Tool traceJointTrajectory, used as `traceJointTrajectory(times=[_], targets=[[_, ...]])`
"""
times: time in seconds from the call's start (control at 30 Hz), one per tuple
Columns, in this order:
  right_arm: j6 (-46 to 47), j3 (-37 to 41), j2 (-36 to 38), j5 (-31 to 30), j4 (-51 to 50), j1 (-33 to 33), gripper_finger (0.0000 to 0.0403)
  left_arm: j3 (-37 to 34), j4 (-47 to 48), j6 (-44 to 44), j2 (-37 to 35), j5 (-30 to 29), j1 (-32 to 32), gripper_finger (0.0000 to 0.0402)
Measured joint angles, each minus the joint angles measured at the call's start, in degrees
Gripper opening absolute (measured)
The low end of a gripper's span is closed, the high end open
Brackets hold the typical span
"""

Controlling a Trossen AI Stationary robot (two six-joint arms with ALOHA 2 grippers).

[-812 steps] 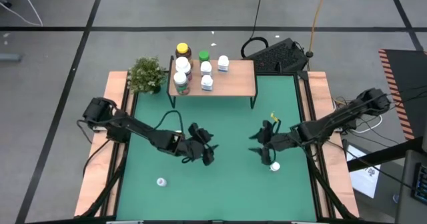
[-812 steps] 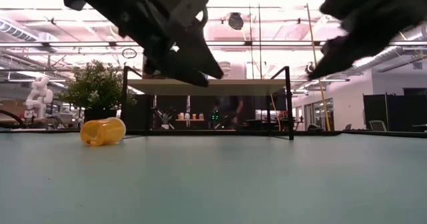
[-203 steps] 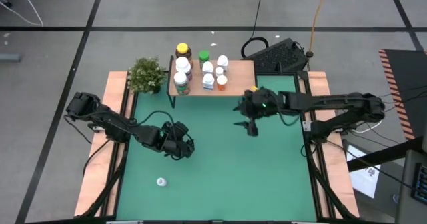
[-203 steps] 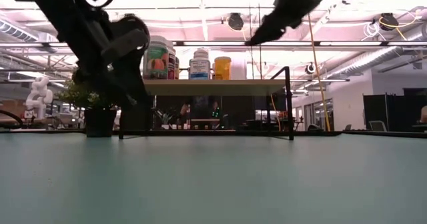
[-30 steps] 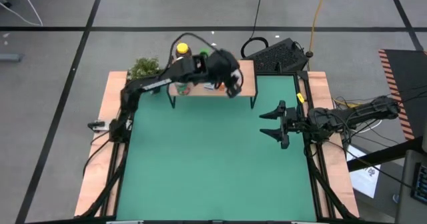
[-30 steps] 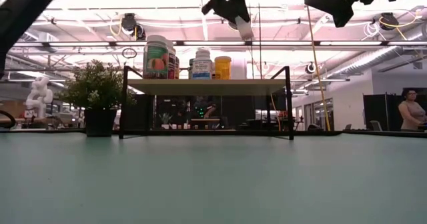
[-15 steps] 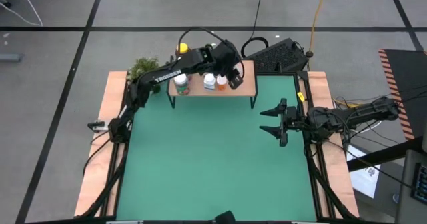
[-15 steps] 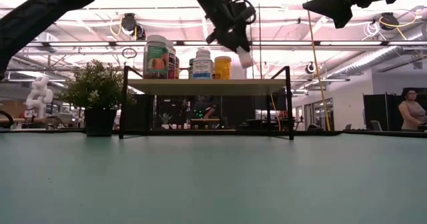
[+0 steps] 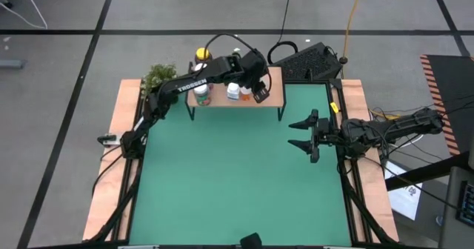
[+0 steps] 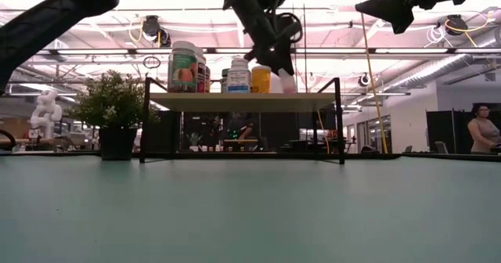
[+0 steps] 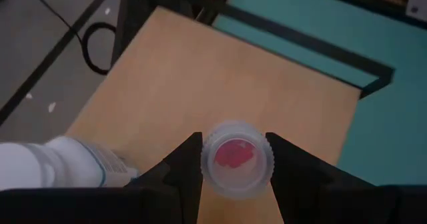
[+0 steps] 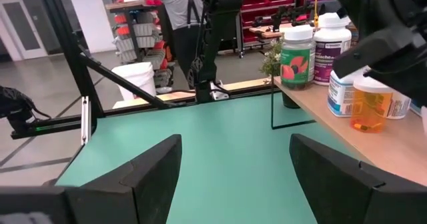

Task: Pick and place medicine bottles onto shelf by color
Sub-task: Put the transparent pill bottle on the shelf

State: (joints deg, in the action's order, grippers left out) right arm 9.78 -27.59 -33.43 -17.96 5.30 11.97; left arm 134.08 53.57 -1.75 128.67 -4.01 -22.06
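Lowered since a moment ago, the left gripper (image 11: pixel 235 159) clamps a small white-capped bottle (image 11: pixel 235 159), probably just above the light wooden shelf (image 11: pixel 167 84); release comes next.

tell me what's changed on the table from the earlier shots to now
The left gripper has swung from mid-table up over the light wood shelf with black legs, its jaws shut on a small white-capped bottle that it is lowering onto the top. The right gripper has pulled back to the table's right edge, jaws open and empty. The green potted plant stayed put.
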Motion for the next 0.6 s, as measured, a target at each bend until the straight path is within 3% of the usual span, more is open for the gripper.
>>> traceJointTrajectory(times=[0.37, 0.6], targets=[[-0.2, 0.0, 0.0, 0.0, 0.0, 0.0, 0.0274, 0.0, 0.2, 2.9, 0.4, 0.1, 0.0, 0.0148], [-0.4, 0.0, 0.0, 0.0, 0.0, 0.0, 0.0274, 0.0, 0.2, 3.4, 0.4, 0.1, 0.0, 0.0197]])
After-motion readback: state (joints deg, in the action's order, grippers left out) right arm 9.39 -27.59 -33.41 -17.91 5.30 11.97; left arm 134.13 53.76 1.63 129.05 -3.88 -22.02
